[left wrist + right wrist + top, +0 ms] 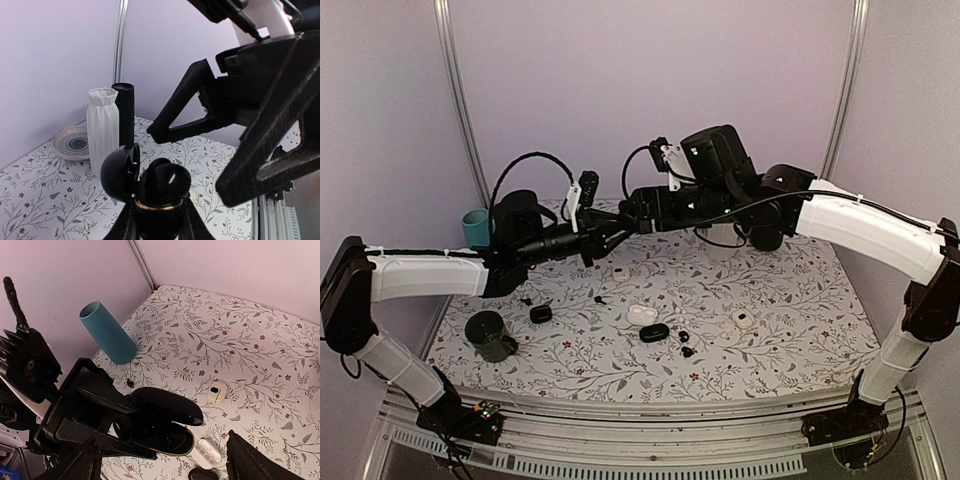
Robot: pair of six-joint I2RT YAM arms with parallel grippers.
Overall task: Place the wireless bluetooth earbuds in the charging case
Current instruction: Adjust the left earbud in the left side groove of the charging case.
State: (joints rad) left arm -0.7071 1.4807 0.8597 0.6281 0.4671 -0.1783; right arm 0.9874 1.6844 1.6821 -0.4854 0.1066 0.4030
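My left gripper [159, 222] is shut on a black charging case [159, 200] with a gold rim. It holds the case above the table with the lid [119, 172] swung open. A black earbud [162, 177] sits on top of the case's opening. In the right wrist view the open case [170, 432] lies right below my right gripper [162, 442], with a dark earbud [125, 427] at its left end. The right gripper is open and empty, its fingers spread on either side of the case. From above, the two grippers meet at mid-table, left [610, 238] and right [638, 215].
On the table are a white open case [642, 313], two closed black cases [654, 332] [541, 313], a white case [743, 319], loose black earbuds [685, 344], a black cup [490, 335] and a teal cup [475, 227]. A white vase [102, 127], a black cylinder [124, 112] and a plate [72, 140] stand at the back.
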